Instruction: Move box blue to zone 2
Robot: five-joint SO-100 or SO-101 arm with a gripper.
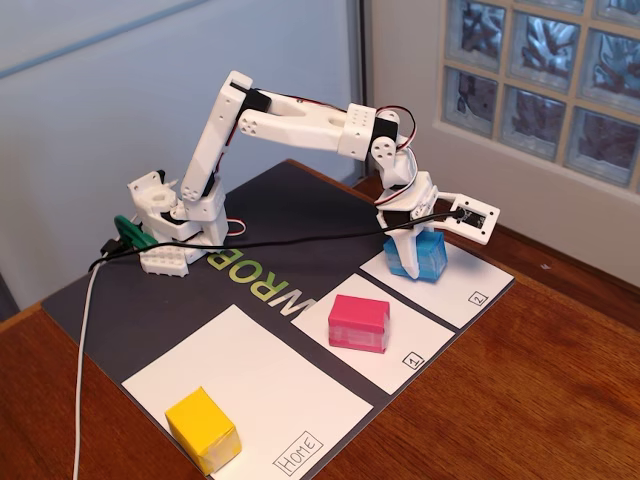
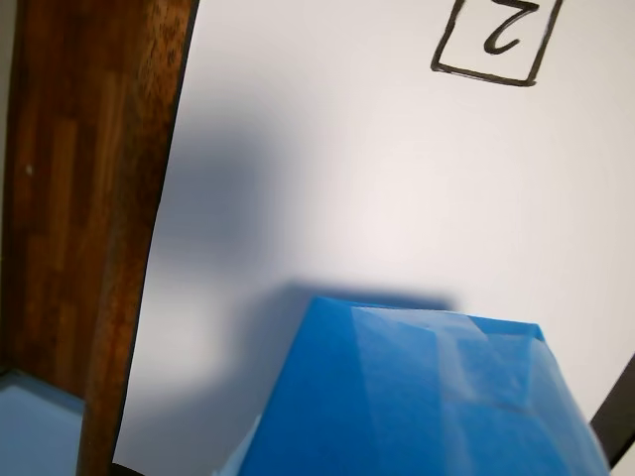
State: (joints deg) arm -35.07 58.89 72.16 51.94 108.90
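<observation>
The blue box [image 1: 426, 256] is a small cyan-blue block at the near end of zone 2 [image 1: 470, 285], the white sheet with a boxed "2" at its corner. My gripper [image 1: 408, 248] comes down from above, its white fingers hugging the box's sides, shut on it. In the wrist view the blue box [image 2: 417, 397] fills the lower middle, close to the camera, and casts a shadow on zone 2 [image 2: 377, 169], with the boxed "2" at the top right. The jaws themselves do not show there. I cannot tell whether the box touches the sheet.
A pink block [image 1: 358, 322] stands on the sheet marked "1" [image 1: 405, 350]. A yellow block [image 1: 203, 430] stands on the large "Home" sheet [image 1: 260, 380]. All sheets lie on a dark mat [image 1: 290, 205] on a wooden table [image 1: 560, 380]. A black cable runs across the mat.
</observation>
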